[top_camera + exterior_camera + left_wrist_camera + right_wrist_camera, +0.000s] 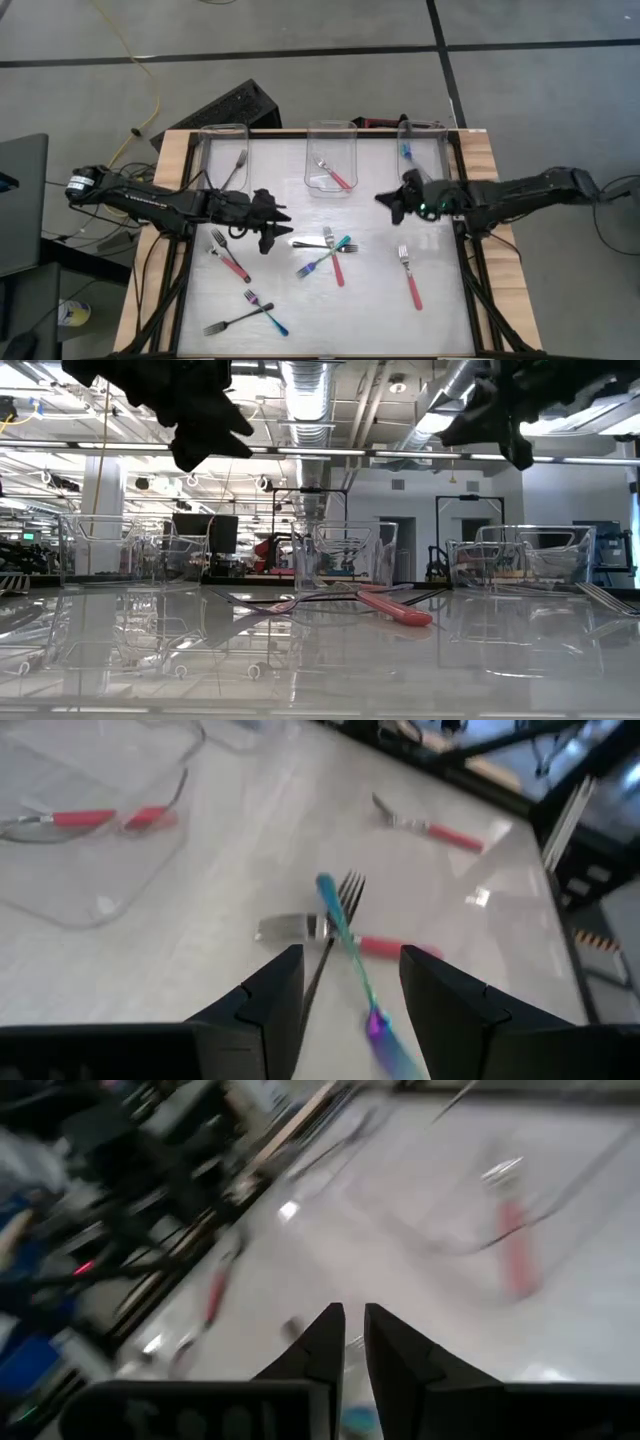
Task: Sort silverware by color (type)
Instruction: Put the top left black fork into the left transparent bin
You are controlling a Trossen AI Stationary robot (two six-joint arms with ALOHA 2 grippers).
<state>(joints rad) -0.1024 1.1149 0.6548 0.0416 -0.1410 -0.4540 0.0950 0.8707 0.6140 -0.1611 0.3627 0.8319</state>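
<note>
While the left pincer point(277, 228) hangs above the bench point(440, 320) with fingers partly open and empty, a crossed heap of forks point(330, 255) lies just ahead of it. Right pincer point(388, 205) looks nearly closed, nothing in it, with a red fork point(410, 277) below it and another red one point(334, 175) in the middle bin point(331, 158).

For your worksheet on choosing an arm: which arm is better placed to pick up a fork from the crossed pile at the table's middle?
Probably the left. Its gripper hovers open right beside the crossed forks, which show between its fingers in the left wrist view. The right gripper sits farther off.
</note>
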